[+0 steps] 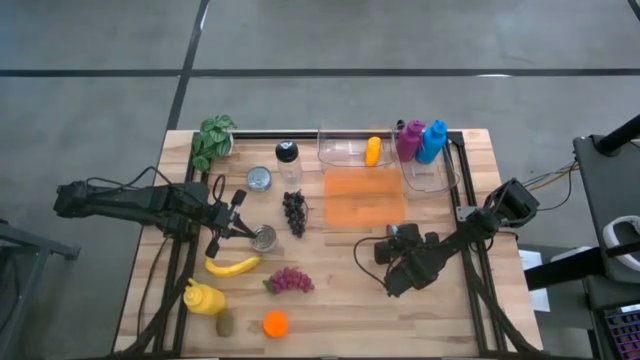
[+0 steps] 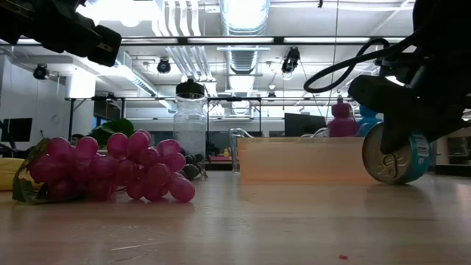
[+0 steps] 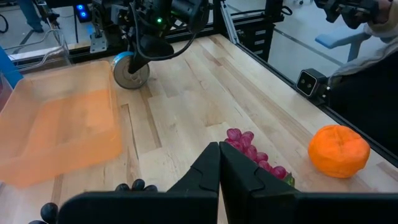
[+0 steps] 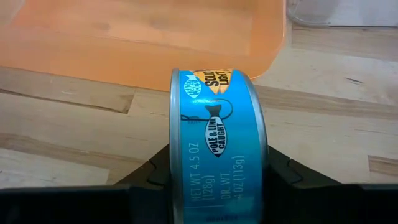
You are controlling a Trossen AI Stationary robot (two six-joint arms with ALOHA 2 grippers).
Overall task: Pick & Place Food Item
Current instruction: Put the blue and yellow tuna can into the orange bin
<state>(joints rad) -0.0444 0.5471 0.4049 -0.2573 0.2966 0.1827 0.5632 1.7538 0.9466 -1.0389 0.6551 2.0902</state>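
From above, the right gripper (image 1: 392, 262) sits on the wooden table (image 1: 330, 310) toward its right edge, just short of the near side of the orange tray (image 1: 365, 197); whatever it holds is hidden under the arm here. The left gripper (image 1: 237, 232) rests near the left edge, beside an open can (image 1: 264, 237) and a banana (image 1: 232, 266), pressed together and empty.

At table height, a blue tuna can (image 2: 394, 156) stands on its rim, flat face toward the camera, pinched by the right gripper's dark fingers (image 2: 390, 125) and touching the tabletop right beside the tray's end. Red grapes (image 2: 110, 168) lie well apart toward the other edge.

The left wrist view looks across the table: the same can stands at the tray's corner under the right arm, with an orange (image 3: 339, 151) nearer.

The right wrist view shows the can clamped across its flat faces, its round axis running from finger to finger. The tray lies straight ahead of it, so the coming move is probably a short lift forward over the tray wall, and the right arm is plainly the nearer one.
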